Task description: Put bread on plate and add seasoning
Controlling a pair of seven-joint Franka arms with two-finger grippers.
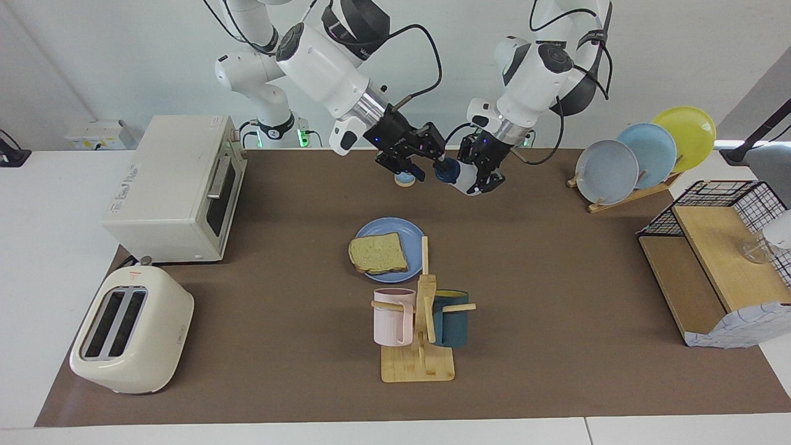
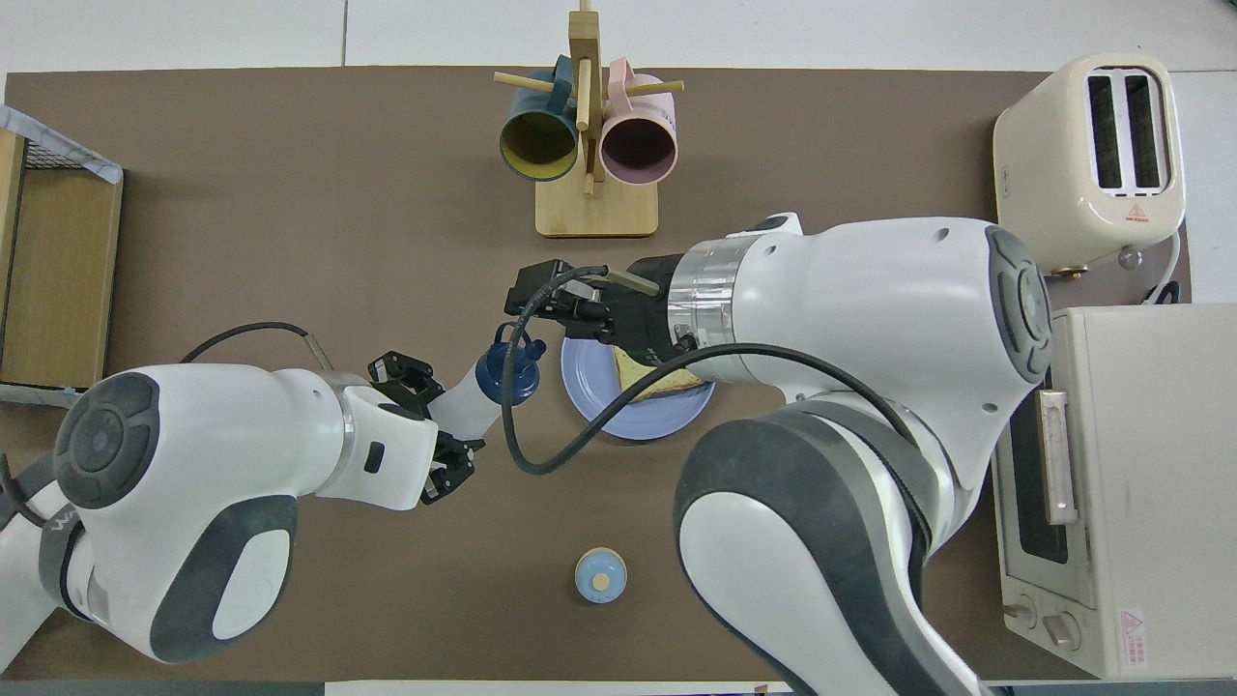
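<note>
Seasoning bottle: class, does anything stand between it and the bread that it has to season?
Nothing visible does. The left gripper holds the seasoning bottle tilted in the air; the mat between it and the bread is bare. The right gripper is at its cap.

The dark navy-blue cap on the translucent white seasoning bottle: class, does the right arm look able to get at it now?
Probably yes. The left gripper holds the bottle tilted in the air, cap toward the right gripper, which sits right beside it with nothing between.

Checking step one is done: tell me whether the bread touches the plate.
Touching. The facing view shows the bread lying flat on the plate, with no gap beneath it.
</note>
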